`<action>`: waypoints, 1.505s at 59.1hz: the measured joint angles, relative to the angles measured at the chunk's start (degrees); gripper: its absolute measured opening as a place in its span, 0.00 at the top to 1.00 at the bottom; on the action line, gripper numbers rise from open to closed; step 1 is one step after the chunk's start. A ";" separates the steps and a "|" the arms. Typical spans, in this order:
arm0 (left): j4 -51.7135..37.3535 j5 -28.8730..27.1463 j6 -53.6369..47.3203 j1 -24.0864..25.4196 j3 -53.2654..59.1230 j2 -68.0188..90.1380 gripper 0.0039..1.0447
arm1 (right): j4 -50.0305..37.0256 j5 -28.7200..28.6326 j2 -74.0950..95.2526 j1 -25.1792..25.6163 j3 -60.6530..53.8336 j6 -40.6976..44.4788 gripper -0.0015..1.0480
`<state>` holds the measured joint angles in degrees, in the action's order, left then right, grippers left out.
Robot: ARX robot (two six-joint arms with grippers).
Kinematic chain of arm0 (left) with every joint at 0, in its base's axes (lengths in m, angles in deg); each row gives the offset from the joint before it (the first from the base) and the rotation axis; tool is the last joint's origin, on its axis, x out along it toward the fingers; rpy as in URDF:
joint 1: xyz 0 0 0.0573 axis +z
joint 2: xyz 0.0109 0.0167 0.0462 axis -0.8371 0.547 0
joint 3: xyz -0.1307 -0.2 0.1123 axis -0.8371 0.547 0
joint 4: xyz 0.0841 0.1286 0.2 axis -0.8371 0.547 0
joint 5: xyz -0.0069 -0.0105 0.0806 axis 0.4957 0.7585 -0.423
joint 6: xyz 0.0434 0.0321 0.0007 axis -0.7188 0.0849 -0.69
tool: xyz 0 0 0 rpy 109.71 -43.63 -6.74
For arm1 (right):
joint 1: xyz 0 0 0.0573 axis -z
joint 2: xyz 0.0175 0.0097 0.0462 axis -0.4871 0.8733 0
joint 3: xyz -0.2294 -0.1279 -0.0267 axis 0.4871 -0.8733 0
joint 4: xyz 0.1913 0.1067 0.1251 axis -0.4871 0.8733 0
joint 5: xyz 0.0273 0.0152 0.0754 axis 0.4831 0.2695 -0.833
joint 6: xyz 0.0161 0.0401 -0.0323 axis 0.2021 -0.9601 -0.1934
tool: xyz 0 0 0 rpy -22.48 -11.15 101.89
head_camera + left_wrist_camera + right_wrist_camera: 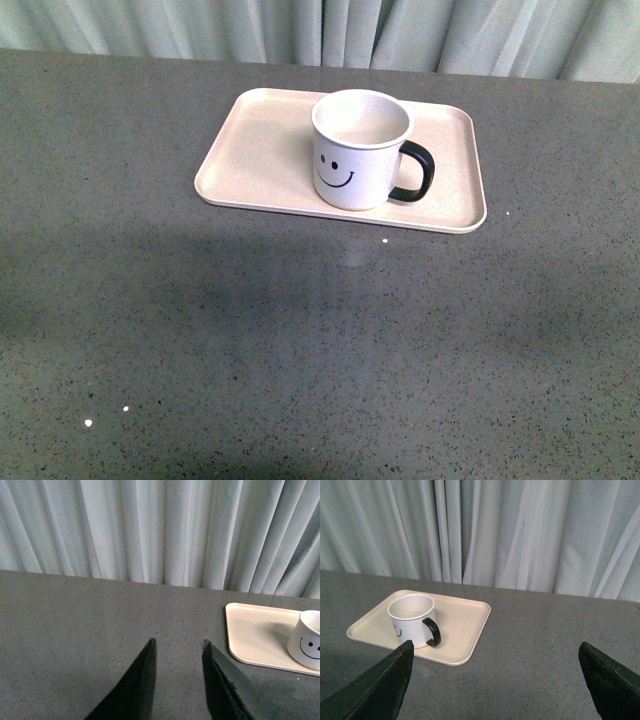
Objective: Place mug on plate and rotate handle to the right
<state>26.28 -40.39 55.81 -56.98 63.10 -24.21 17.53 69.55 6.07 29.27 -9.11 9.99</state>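
1. The mug (360,150) is seen standing upright on the plate (260,150), a little right of the plate's middle and close to its near rim.
2. The handle (418,172) is turned to the right in the front view, and the black smiley face is shown on the side toward the camera.
3. The inside of the mug is seen to be empty and pale.
4. The plate is laid flat on the grey speckled table (300,350), toward the far side, with a pale pleated curtain (300,30) hung behind the table's far edge.
5. The left gripper (179,645) is held above bare table, well apart from the plate. Its jaws are parted by a moderate gap and nothing is held between them.
6. In the left wrist view, only part of the plate (255,630) and part of the mug (307,645) are caught at the picture's edge.
7. The right gripper (495,645) is spread wide, with nothing gripped, and is kept clear of the mug (412,617) and the plate (465,625).
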 joint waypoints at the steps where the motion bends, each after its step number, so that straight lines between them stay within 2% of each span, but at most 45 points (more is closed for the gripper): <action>1: 0.00 -0.02 0.00 0.00 0.00 0.00 0.63 | 0.00 0.00 0.00 0.00 0.00 0.00 0.09; 15: 0.00 0.00 -0.02 0.00 0.00 0.00 0.21 | 0.00 0.00 0.00 0.00 0.00 0.00 0.09; 18: 0.00 0.00 -0.07 0.00 0.00 0.00 0.07 | 0.00 0.00 0.00 0.00 0.02 0.00 0.09; 25: 0.00 0.00 -0.11 0.00 0.00 0.00 0.09 | 0.00 0.00 0.00 0.00 0.00 0.00 0.09; 30: 0.00 0.00 -0.11 0.00 0.00 0.00 0.09 | 17.03 -13.99 13.66 5.75 8.37 7.06 0.09; 32: 0.00 0.07 -0.11 0.00 0.00 0.00 0.09 | 19.02 -17.07 20.20 7.65 11.30 9.46 0.09; 35: 0.00 0.02 -0.09 0.00 0.00 0.00 0.09 | 16.98 -18.23 31.41 9.66 16.33 12.24 0.09; 40: 0.00 0.00 -0.11 0.00 0.00 -0.02 0.09 | 10.60 -18.99 45.05 9.57 23.96 12.70 0.09; 48: 0.00 0.00 -0.11 0.00 0.00 0.00 0.09 | 8.81 -19.32 64.54 6.14 37.05 9.20 0.09; 62: 0.00 -0.02 -0.09 0.00 0.00 -0.02 0.09 | 8.74 -13.94 93.22 -3.39 59.08 5.99 0.09; 74: 0.00 0.00 -0.09 0.00 0.00 -0.02 0.09 | 12.24 -11.28 107.30 -6.27 72.57 3.98 0.09; 89: 0.00 0.00 -0.09 0.00 0.00 -0.02 0.09 | 15.63 -9.55 116.28 -7.65 82.25 2.12 0.09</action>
<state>26.28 -40.39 55.73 -56.98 63.10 -24.24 33.15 60.00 122.35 21.62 73.14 12.11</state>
